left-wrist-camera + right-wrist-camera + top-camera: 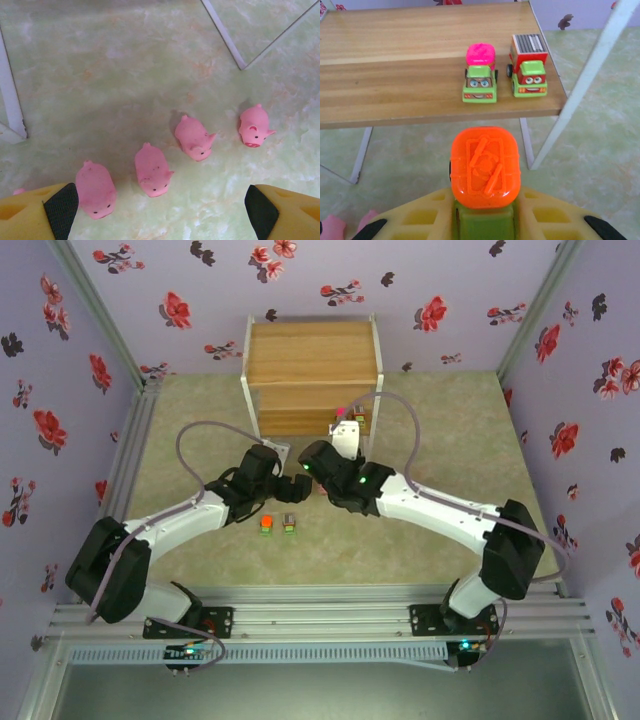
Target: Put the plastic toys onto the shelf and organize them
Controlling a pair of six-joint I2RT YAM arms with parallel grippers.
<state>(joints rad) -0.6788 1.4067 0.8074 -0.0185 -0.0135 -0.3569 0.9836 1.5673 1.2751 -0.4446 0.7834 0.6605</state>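
Right wrist: R hand (484,222) clamps orange-top toy (485,167); L hand (160,212) wide open.

The shelf (420,55) is light, matt wood with visible grain on smooth white-painted metal legs (590,70), the pink pigs (152,172) look like smooth matt plastic, the orange-topped toy (485,165) is glossy moulded plastic, and the desk (100,75) has a smooth, marbled pale-green surface.

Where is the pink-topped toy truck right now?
In the right wrist view, the pink-topped truck stands on the shelf near its right front corner, left of the grey-topped truck.
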